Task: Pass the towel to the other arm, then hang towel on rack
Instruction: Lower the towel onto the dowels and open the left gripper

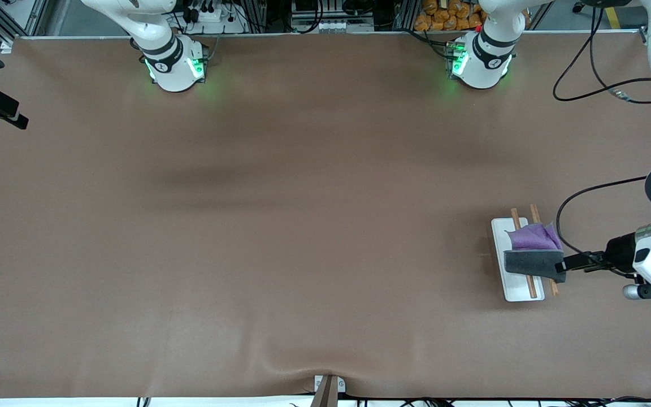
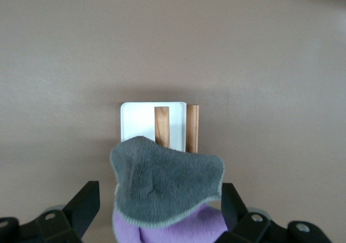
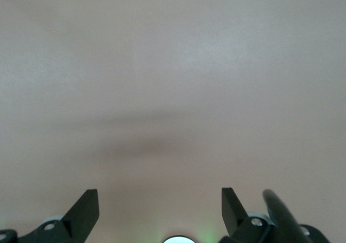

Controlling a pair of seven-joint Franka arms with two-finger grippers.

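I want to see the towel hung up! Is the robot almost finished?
Nearly. The towel already drapes over the rack rods. The left end effector is open around its edge, not gripping. The right end effector waits, open. Left: the left arm backing away.

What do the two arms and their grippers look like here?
Both arms are glossy white with black joint bands, and their bases glow green. The left gripper has black fingers on a white and silver wrist with a black cable looping by. The right gripper shows only black, wedge-tipped fingers.
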